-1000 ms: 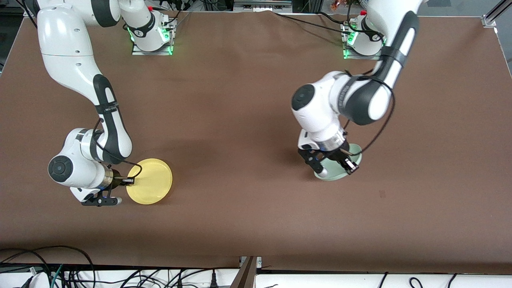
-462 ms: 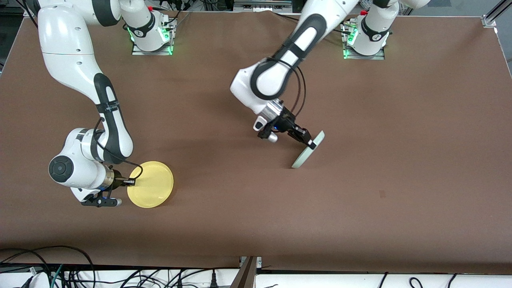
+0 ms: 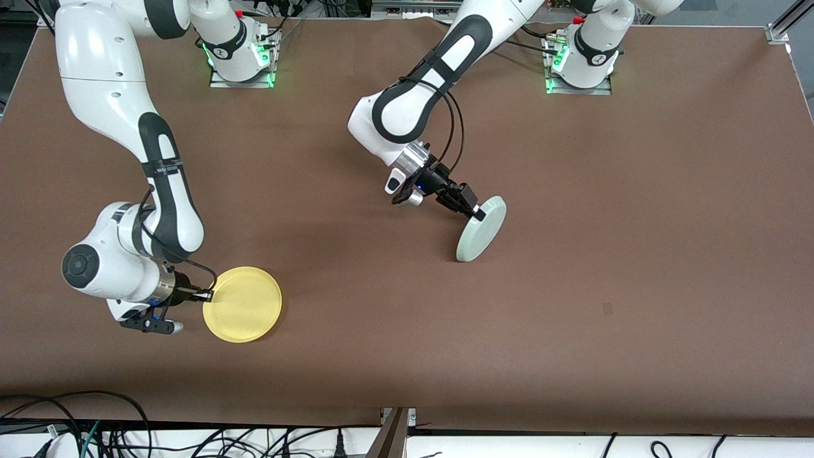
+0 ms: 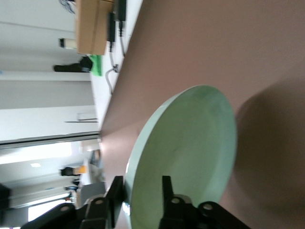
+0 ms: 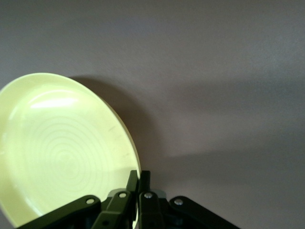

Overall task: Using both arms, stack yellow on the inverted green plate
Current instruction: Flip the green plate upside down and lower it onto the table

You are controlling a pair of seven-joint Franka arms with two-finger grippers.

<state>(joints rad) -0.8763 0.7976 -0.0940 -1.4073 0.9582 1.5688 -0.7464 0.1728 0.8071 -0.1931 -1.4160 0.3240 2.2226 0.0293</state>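
My left gripper [image 3: 474, 212] is opening on the rim of the pale green plate [image 3: 482, 229], which is steeply tilted over the middle of the table; its lower edge is close to or on the table. In the left wrist view the green plate [image 4: 190, 152] sits between the fingers [image 4: 165, 191]. My right gripper [image 3: 205, 295] is shut on the rim of the yellow plate [image 3: 243, 305], which lies about level, open side up, at the right arm's end of the table. The right wrist view shows the yellow plate [image 5: 62, 148] pinched by the fingers [image 5: 143, 183].
The brown table [image 3: 636, 254] stretches wide toward the left arm's end. Cables and a white ledge [image 3: 191, 439] run along the table's edge nearest the front camera. The arm bases [image 3: 241, 57] stand along the farthest edge.
My left gripper has swung the green plate from flat toward the left arm's end to tilted over the middle. My right gripper has shifted the yellow plate slightly nearer the front camera.
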